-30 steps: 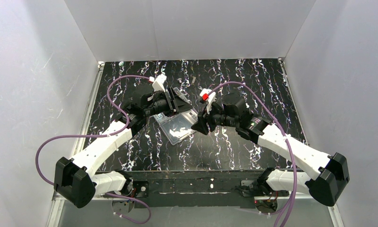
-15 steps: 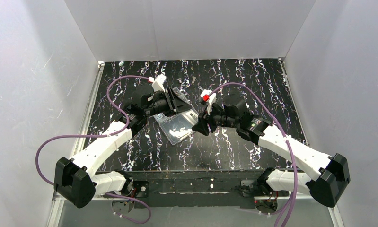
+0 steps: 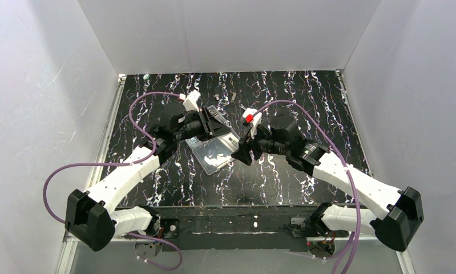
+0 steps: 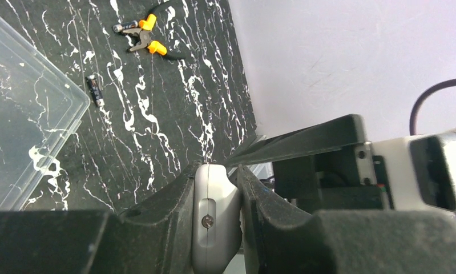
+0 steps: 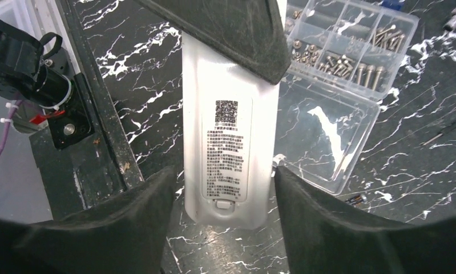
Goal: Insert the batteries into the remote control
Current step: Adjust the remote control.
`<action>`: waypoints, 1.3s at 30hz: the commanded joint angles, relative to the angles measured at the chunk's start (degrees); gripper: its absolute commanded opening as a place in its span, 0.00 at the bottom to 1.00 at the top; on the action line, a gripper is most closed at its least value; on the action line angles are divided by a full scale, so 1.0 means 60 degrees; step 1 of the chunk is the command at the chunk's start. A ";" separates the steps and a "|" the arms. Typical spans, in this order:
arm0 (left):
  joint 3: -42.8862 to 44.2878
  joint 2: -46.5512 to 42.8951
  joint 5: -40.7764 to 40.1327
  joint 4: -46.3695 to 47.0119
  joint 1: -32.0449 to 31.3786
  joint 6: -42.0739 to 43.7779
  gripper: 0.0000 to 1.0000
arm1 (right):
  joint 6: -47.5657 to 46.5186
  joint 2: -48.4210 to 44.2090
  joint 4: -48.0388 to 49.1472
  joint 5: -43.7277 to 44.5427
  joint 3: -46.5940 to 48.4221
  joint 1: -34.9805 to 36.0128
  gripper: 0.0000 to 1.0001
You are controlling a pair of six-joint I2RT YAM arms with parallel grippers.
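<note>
Soft, even light fills the top view — the white walls stand bright, and only faint shadows lie on the marbled table. In both wrist views the near black fingers are blurred and murky — the white remote control looks slightly washed out, its fine print unreadable.
</note>
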 commanded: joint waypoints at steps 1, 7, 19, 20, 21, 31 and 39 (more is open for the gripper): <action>-0.0127 -0.0279 0.0128 0.0094 -0.0040 0.0240 0.00 | 0.0025 -0.0784 0.0871 0.0261 -0.0163 0.0007 0.76; 0.0052 -0.0311 0.0583 -0.0588 -0.0040 0.0500 0.00 | -0.0662 -0.1671 0.0422 -0.0364 0.0071 0.0015 0.81; 0.0589 -0.0748 0.1731 -0.1721 -0.0040 -0.0345 0.00 | -0.1861 -0.2764 -0.0950 -0.1801 0.0277 0.0007 0.79; 0.0448 -0.0769 0.1873 -0.1436 -0.0040 -0.0542 0.00 | -0.2165 -0.2804 -0.1059 -0.1979 0.0277 0.0009 0.79; 0.0295 -0.0770 0.2009 -0.1164 -0.0040 -0.0731 0.00 | -0.2447 -0.2842 -0.1239 -0.2047 0.0316 0.0008 0.80; 0.0500 -0.0243 0.4487 -0.0065 -0.0040 -0.0764 0.00 | -0.4776 -0.2417 -0.2269 -0.1796 0.1302 0.0007 0.72; 0.0264 0.0201 0.5071 0.0239 -0.0040 -0.0463 0.00 | -0.5611 -0.2305 -0.3364 -0.2946 0.2290 0.0007 0.54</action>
